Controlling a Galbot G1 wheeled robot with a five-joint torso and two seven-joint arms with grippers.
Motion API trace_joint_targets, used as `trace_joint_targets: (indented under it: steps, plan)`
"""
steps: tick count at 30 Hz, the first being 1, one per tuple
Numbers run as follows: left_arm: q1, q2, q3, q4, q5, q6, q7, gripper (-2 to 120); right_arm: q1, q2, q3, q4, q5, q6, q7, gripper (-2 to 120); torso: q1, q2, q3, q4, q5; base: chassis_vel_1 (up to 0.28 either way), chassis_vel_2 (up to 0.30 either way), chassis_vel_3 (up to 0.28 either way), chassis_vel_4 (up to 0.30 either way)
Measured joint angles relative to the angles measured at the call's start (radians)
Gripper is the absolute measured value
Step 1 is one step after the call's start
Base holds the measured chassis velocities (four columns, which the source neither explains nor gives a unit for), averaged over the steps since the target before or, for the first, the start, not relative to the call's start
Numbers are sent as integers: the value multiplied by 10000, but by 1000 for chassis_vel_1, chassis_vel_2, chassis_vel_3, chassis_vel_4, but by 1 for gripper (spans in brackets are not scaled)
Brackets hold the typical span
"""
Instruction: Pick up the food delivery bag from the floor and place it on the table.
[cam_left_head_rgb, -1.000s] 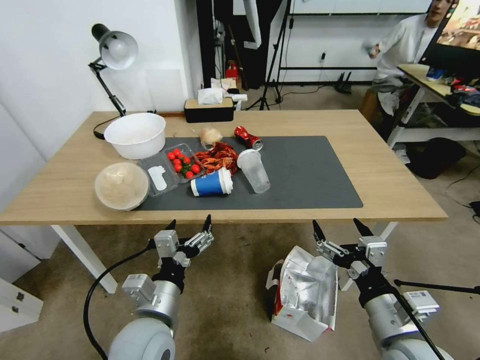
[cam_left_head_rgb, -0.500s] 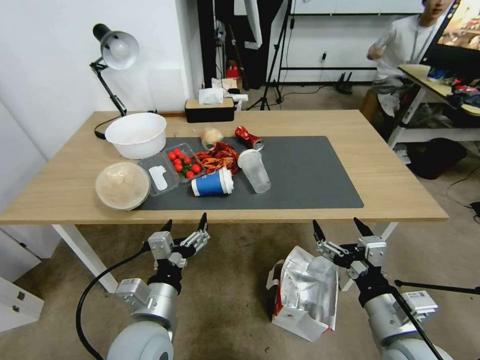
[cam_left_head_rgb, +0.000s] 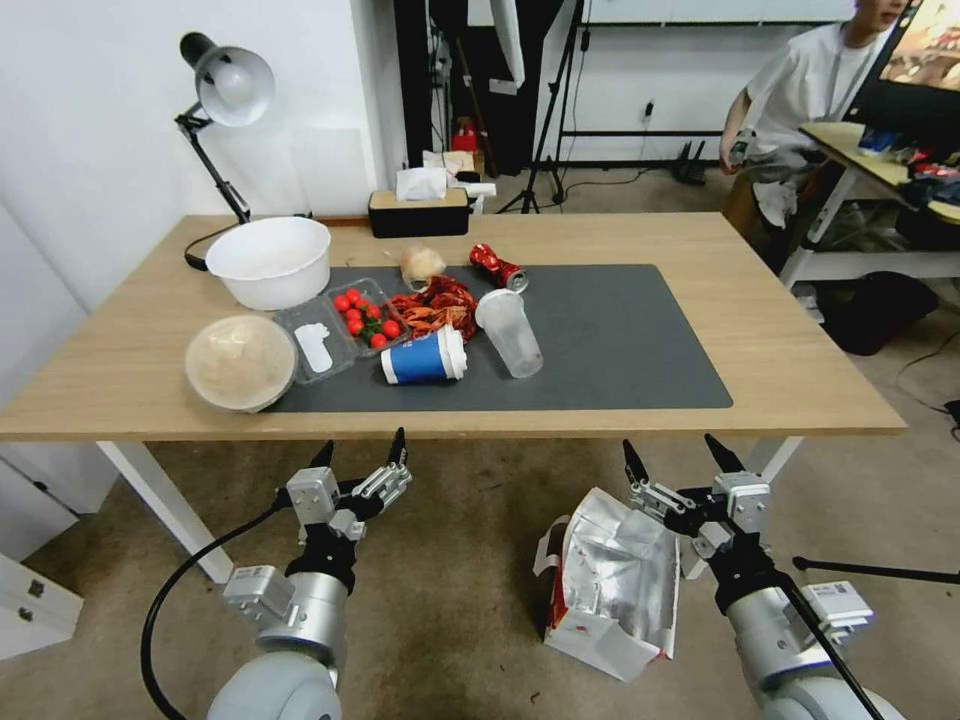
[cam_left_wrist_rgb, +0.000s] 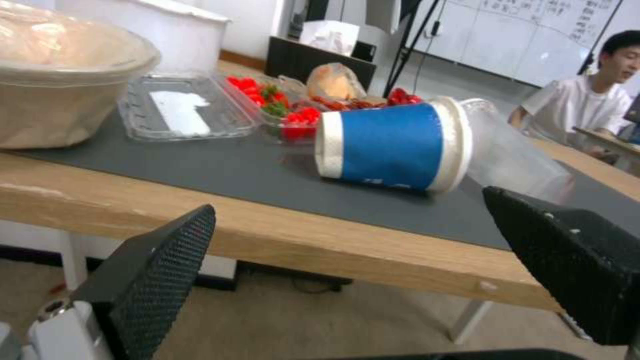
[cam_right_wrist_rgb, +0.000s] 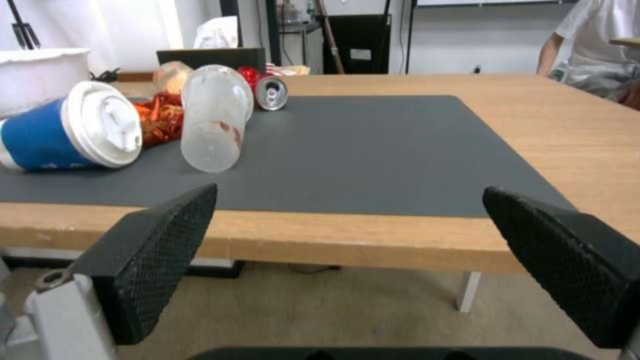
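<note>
I see the bag (cam_left_head_rgb: 612, 585) lying on the floor (cam_left_head_rgb: 460, 600) just in front of the table (cam_left_head_rgb: 790, 370), foil lining up. My right gripper (cam_left_head_rgb: 672, 460) hangs beside it, jaws wide; my left gripper (cam_left_head_rgb: 360, 450) hangs wide and empty.
</note>
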Motion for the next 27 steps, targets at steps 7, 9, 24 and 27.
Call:
trace_joint_targets:
  steps: [7, 9, 24, 27]
  plan:
    - [88, -2, -76, 181, 379, -388, -25, 100, 33, -36, -25, -79, 28, 15, -23, 100, -180, -404, -227, 0, 0, 0, 0, 0, 0]
    - [122, 3, -111, 188, 446, -449, -25, 100, 70, -56, -30, -112, 37, 15, -41, 100, -244, -549, -309, -1, 0, 0, 0, 0, 0]
    - [216, -86, -204, 367, 831, -624, -45, 100, 232, -138, -78, -341, 45, 11, -58, 100, -555, -1275, -722, 0, -1, 0, 0, 0, 0]
    - [234, -86, -232, 378, 861, -655, -65, 100, 245, -134, -112, -398, -36, 22, -43, 100, -617, -1412, -796, 0, 1, 0, 0, 0, 0]
